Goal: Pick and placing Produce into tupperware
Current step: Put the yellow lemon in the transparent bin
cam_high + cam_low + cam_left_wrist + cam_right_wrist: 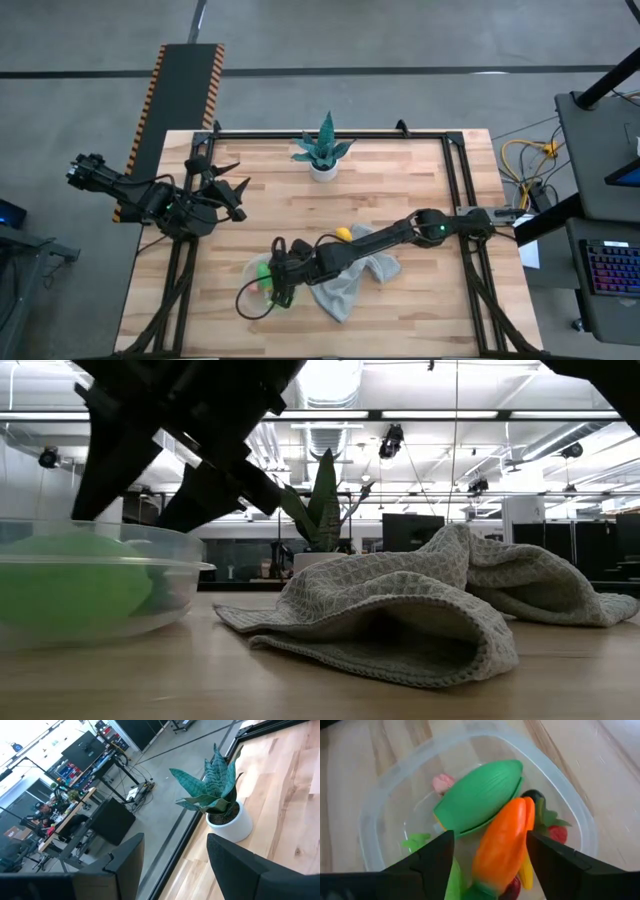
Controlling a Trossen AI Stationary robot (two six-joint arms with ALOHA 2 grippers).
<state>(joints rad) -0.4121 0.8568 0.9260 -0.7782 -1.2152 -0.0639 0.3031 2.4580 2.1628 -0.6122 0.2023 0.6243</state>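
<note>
The clear tupperware [570, 805] stands on the table near its front, left of the middle [262, 272]. It holds a green piece [480, 795], an orange piece [502, 845], and small pink, red and dark pieces. My right gripper [490, 837] hangs open over the tub [278, 275], fingers on either side of the orange piece. A yellow piece [343, 234] lies on the table by the grey cloth [355, 275]. My left gripper [232, 185] is open and empty at the table's left side. My right gripper points down into the tupperware, and the orange piece [522, 820] lies close against one finger [555, 862]. I cannot tell whether that finger touches it. The other finger stands clear of it.
A spiky teal plant in a white pot [322, 152] stands at the table's far edge, also in the left wrist view [220, 795]. The crumpled grey cloth [400, 620] lies right of the tub [90, 585]. A black frame runs along the table's edges.
</note>
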